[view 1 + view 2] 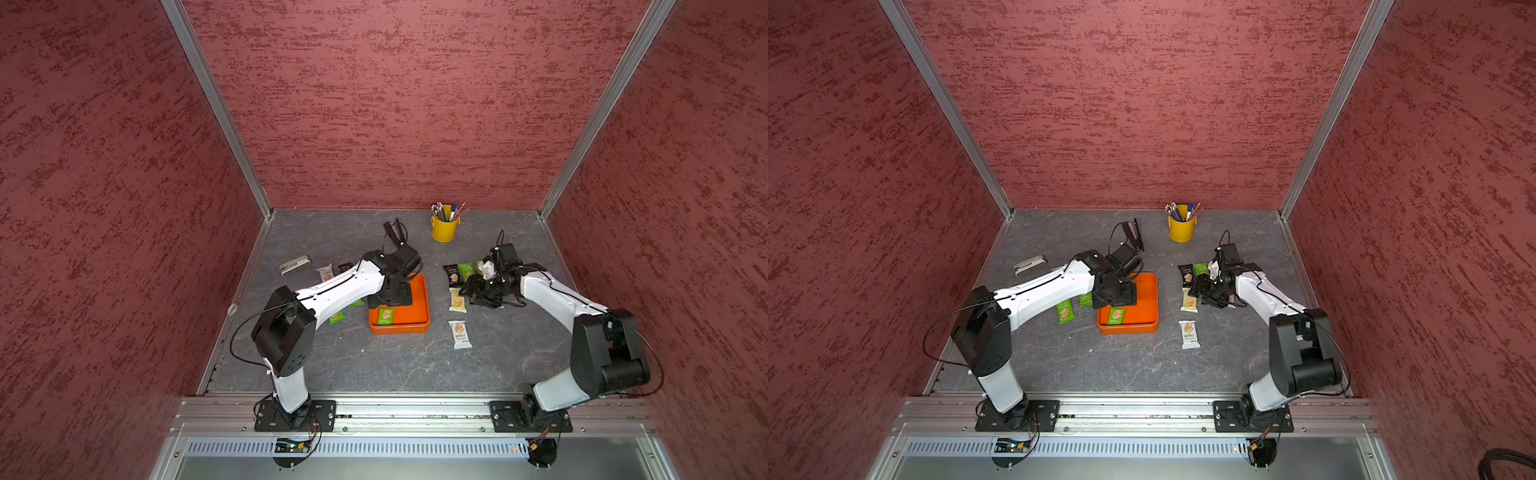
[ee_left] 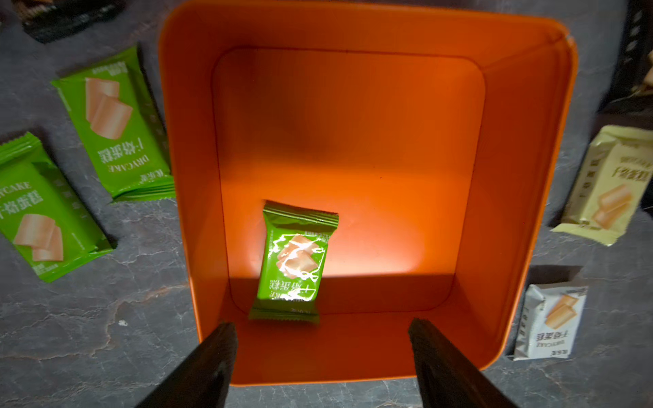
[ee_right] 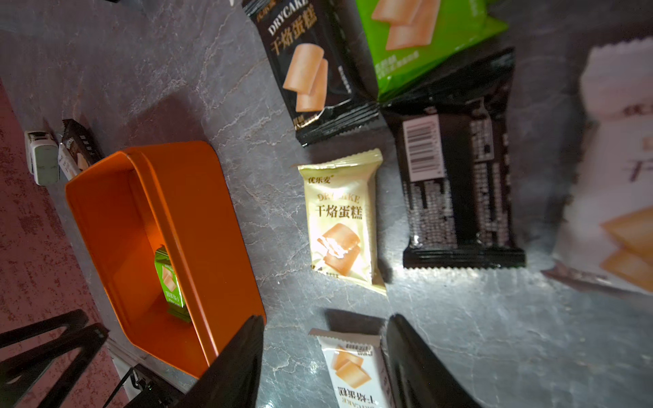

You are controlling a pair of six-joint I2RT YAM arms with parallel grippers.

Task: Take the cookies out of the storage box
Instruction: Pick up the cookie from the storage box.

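Storage box [image 2: 530, 176] holds one green packet [image 2: 293, 261]; my left gripper [image 2: 323, 321] hangs above it, jaws apart. My right gripper [image 3: 327, 316], jaws parted too, hovers over a white packet [image 3: 353, 367].

Orange all over on the storage box [image 2: 353, 106]; one green packet [image 2: 293, 261] inside, tan biscuit printed on it; tabletop [image 1: 374, 365] dark grey with pale marble veins; black packet [image 3: 311, 70] with cream lettering, pale yellow packet [image 3: 341, 219], white packet [image 1: 459, 334]; yellow bucket [image 1: 444, 230]; walls [image 1: 395, 104] mottled red; left pincer [image 2: 322, 323] and right pincer [image 3: 327, 317] both black.
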